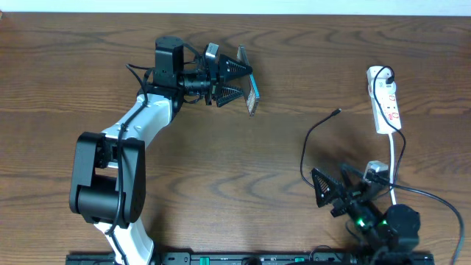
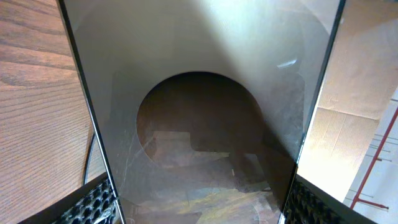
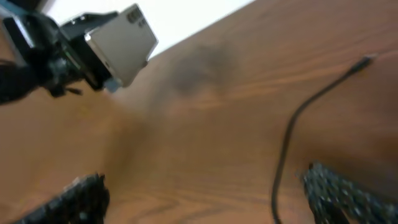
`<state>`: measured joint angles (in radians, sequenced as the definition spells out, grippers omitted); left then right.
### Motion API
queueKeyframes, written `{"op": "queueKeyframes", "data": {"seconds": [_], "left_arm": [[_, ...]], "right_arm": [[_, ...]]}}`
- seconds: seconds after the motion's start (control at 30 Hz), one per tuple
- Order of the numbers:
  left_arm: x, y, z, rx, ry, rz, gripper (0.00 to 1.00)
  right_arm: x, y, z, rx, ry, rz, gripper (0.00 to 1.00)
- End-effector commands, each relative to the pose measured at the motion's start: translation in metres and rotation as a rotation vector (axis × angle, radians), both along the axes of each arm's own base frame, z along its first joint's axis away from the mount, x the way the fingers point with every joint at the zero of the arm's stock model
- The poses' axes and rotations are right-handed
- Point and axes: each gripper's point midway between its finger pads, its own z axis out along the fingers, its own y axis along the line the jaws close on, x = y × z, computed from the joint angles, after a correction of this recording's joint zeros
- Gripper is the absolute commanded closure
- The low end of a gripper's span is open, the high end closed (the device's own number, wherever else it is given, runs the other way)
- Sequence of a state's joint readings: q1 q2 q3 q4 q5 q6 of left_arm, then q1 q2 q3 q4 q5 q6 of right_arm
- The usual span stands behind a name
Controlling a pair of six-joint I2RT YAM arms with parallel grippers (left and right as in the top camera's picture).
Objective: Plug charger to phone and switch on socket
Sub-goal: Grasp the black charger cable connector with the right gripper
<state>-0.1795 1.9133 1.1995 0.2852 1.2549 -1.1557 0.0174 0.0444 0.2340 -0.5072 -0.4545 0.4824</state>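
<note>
Left gripper (image 1: 246, 79) squeezes the phone (image 1: 251, 92) up at 12 o'clock, prob. so the charger (image 1: 316, 132) tip can go in. Right gripper (image 1: 318, 189), open & empty, sits at 5 o'clock by it.

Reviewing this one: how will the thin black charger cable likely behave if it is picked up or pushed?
Probably floppy: the charger cable is thin and lies in a loose curve on the table. If it were gripped far from its connector, the tip would likely droop. A push would probably just bend it locally rather than shift it whole.
</note>
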Motion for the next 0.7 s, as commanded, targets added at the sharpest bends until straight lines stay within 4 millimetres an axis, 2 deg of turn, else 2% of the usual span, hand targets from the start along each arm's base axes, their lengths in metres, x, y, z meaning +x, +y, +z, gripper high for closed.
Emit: {"op": "queueKeyframes", "data": {"seconds": [0.0, 0.17, 0.23, 0.4, 0.5, 0.67], "left_arm": [[0.0, 0.0, 0.025, -0.029, -0.058, -0.029, 0.46], [0.0, 0.0, 0.025, -0.029, -0.057, -0.03, 0.46], [0.0, 0.0, 0.025, -0.031, -0.042, -0.027, 0.46], [0.0, 0.0, 0.025, -0.038, 0.005, -0.02, 0.46], [0.0, 0.0, 0.025, -0.041, 0.026, -0.017, 0.46], [0.0, 0.0, 0.025, -0.041, 0.027, -0.016, 0.46]], "right_arm": [[-0.007, -0.011, 0.034, -0.171, -0.086, -0.021, 0.01], [-0.017, -0.019, 0.049, -0.274, -0.054, -0.028, 0.01], [-0.018, -0.017, 0.051, -0.264, -0.029, -0.018, 0.01], [-0.014, -0.014, 0.049, -0.244, 0.049, 0.004, 0.01], [-0.012, -0.006, 0.047, -0.224, 0.084, 0.057, 0.01], [-0.012, 0.02, 0.049, -0.179, 0.087, 0.222, 0.01]]}}
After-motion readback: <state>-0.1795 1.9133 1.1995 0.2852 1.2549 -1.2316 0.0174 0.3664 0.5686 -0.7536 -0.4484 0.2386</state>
